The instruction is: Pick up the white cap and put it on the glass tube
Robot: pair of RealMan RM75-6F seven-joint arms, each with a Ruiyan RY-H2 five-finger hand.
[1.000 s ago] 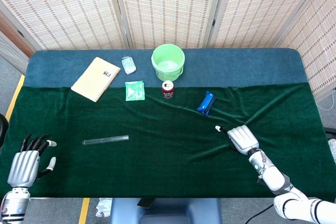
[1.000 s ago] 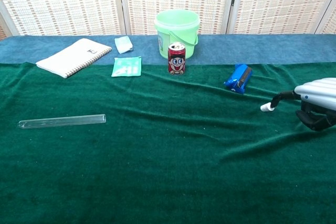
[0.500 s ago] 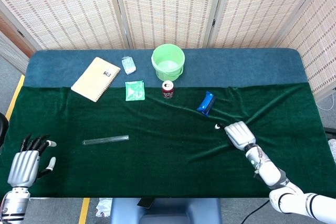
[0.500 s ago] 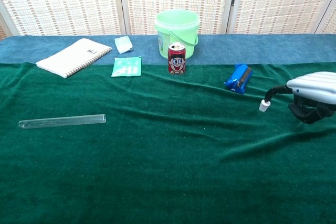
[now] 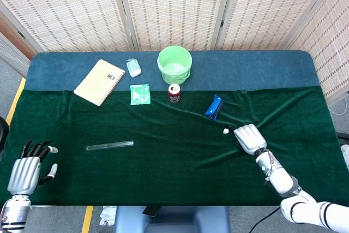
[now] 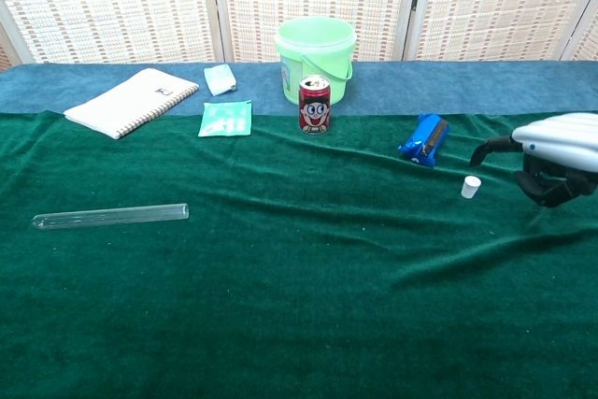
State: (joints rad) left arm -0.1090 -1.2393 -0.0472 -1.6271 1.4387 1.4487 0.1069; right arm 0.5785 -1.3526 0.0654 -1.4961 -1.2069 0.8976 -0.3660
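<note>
The small white cap (image 5: 226, 131) (image 6: 471, 186) stands on the green cloth right of the middle, just clear of my right hand. My right hand (image 5: 248, 137) (image 6: 551, 161) hovers right of it, palm down. Its index finger reaches toward the cap, its tip slightly above and apart from the cap, and the hand holds nothing. The glass tube (image 5: 109, 145) (image 6: 110, 216) lies flat on the cloth far to the left, its open end toward the middle. My left hand (image 5: 24, 170) hovers over the table's near left corner, fingers apart and empty, shown only in the head view.
A blue packet (image 5: 214, 107) (image 6: 425, 140) lies just behind the cap. Further back stand a red can (image 6: 314, 105), a green bucket (image 6: 316, 58), a green sachet (image 6: 225, 119), a notebook (image 6: 131, 101) and a small white packet (image 6: 220, 78).
The index fingertip of my right hand has come off the cap and risen a little. The cap now stands alone on the cloth. The left hand has not moved.
</note>
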